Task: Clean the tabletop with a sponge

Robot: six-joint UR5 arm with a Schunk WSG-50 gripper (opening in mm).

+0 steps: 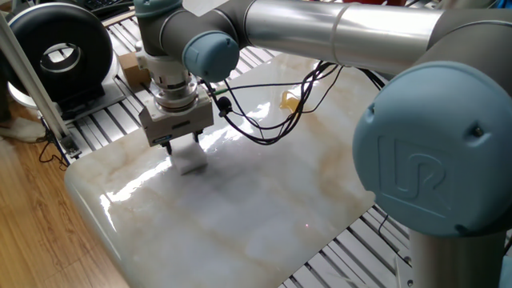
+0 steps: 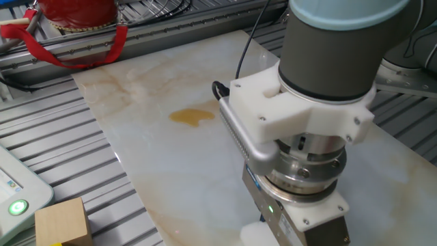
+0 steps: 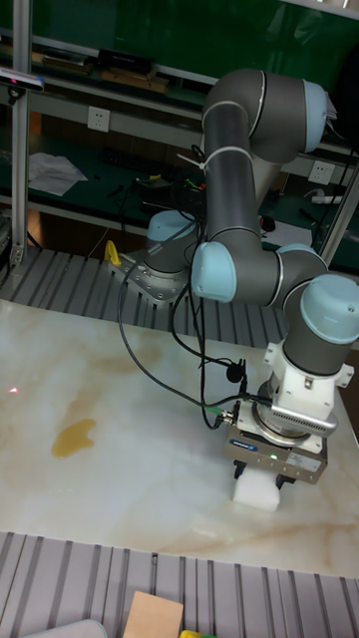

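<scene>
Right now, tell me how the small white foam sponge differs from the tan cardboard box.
The white foam sponge sits on the marble tabletop under the gripper; the tan cardboard box sits off the slab on the ribbed frame, untouched. The sponge is white, the box tan. Both are small blocks.

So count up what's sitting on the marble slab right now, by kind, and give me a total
Sponges: 1, the white sponge under the pincer
Liquid stains: 1, the amber stain
Total: 2 on the tabletop
</scene>
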